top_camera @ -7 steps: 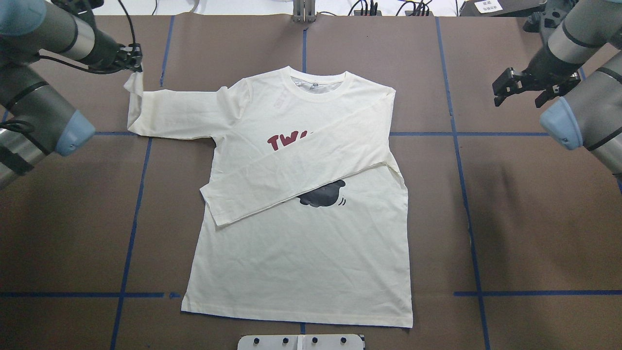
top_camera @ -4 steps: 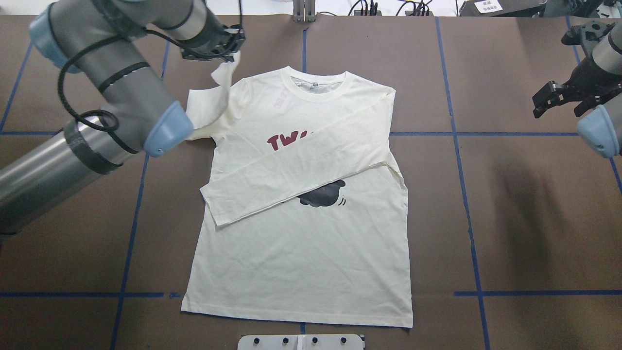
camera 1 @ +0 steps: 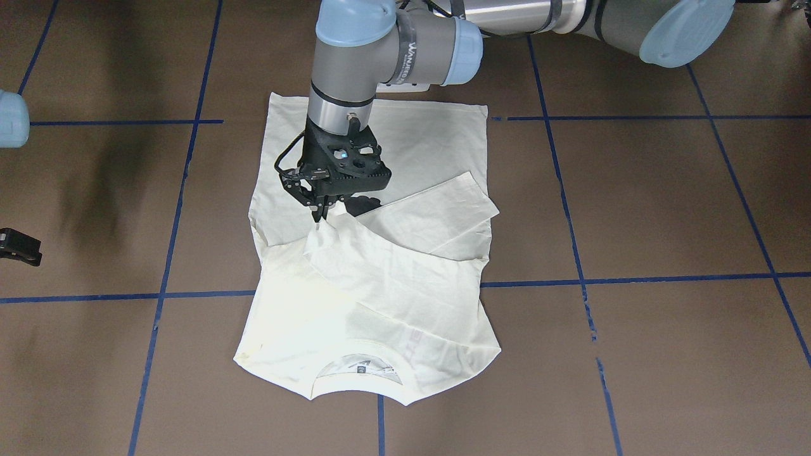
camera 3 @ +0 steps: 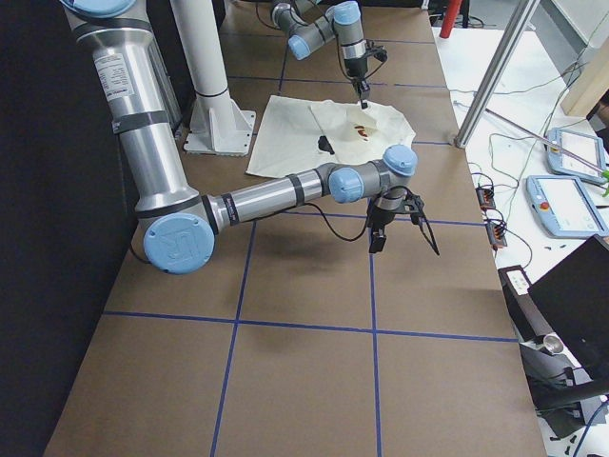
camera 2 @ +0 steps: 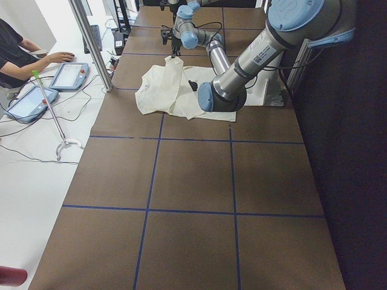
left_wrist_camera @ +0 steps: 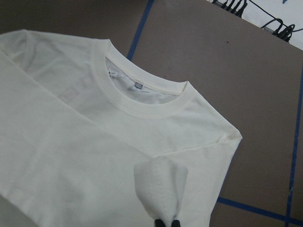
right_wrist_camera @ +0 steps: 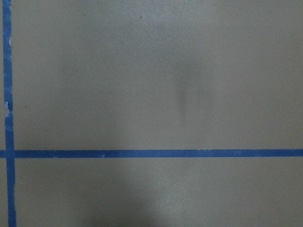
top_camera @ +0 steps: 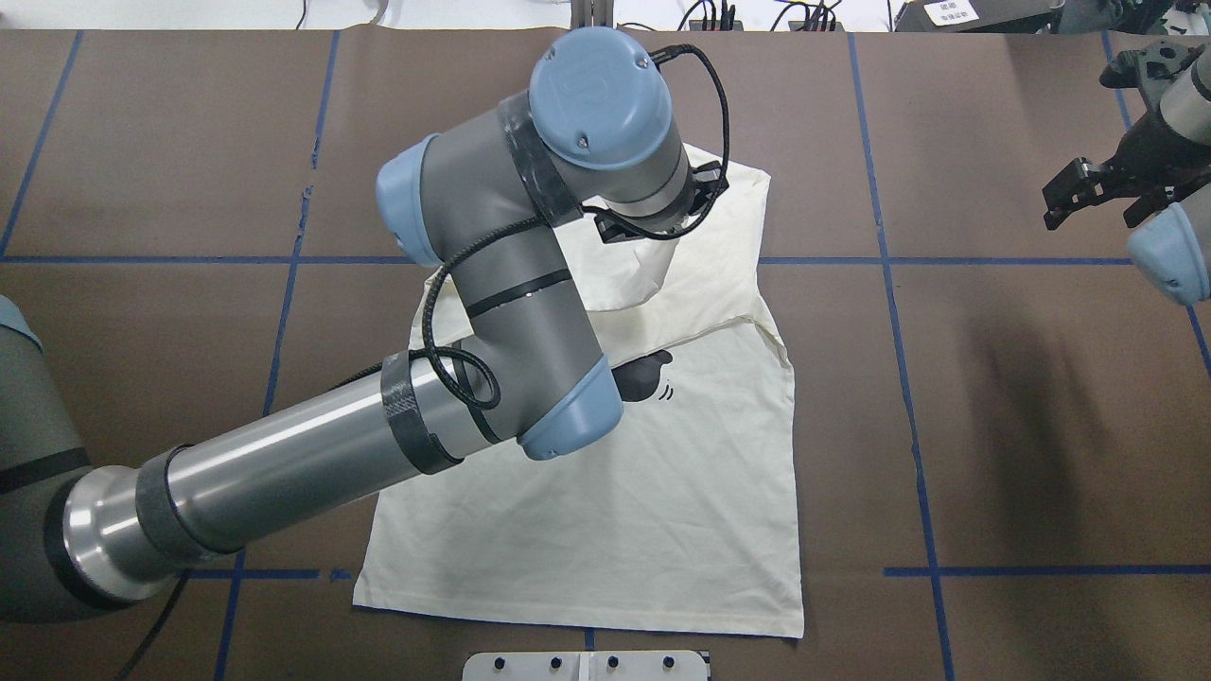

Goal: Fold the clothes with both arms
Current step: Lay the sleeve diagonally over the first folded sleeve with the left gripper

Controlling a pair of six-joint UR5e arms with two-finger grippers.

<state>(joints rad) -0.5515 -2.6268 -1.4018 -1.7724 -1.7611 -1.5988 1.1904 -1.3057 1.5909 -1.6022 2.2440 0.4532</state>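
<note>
Since the second sleeve has to cross the chest, the left gripper [camera 1: 319, 214] hangs over the middle of the table, fingertips pinched tight on the sleeve cuff [left_wrist_camera: 160, 189], lifting it so the cloth drapes rather than drags. Cream T-shirt [top_camera: 662, 492] lies flat mid-table, collar [left_wrist_camera: 142, 106] toward the operators' edge, hem toward the robot's edge, other sleeve [camera 1: 437, 215] laid slantwise across it. Right gripper [top_camera: 1097, 197] waits toward the far right corner, jaws spread, holding nothing, likely parked clear of the fold.
</note>
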